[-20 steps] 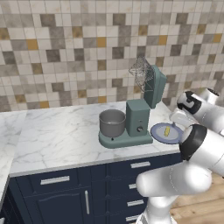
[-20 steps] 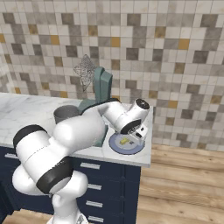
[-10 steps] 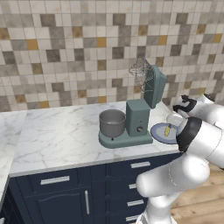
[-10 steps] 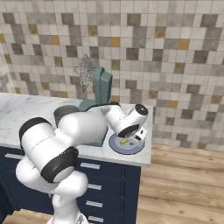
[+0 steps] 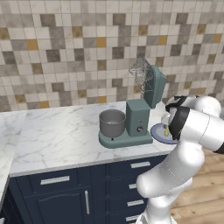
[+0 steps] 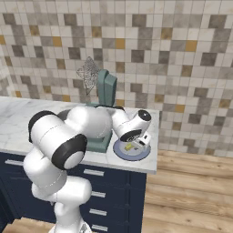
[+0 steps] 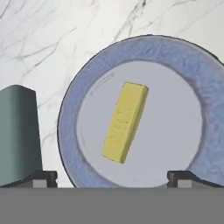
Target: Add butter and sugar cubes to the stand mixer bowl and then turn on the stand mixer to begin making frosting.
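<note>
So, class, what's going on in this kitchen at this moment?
A white robot arm hangs its open gripper above a blue-grey plate on the marble counter, beside the stand mixer. The butter lies on the plate, not yet gripped. The stand mixer bowl sits on the mixer's base, and the mixer's head is tilted back with the whisk raised.

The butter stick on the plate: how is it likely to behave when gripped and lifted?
The butter is a small flat-sided block, so it probably won't roll. It looks light for the open hand above it. Lying alone on the smooth plate, it might slide if nudged before the fingers close.
</note>
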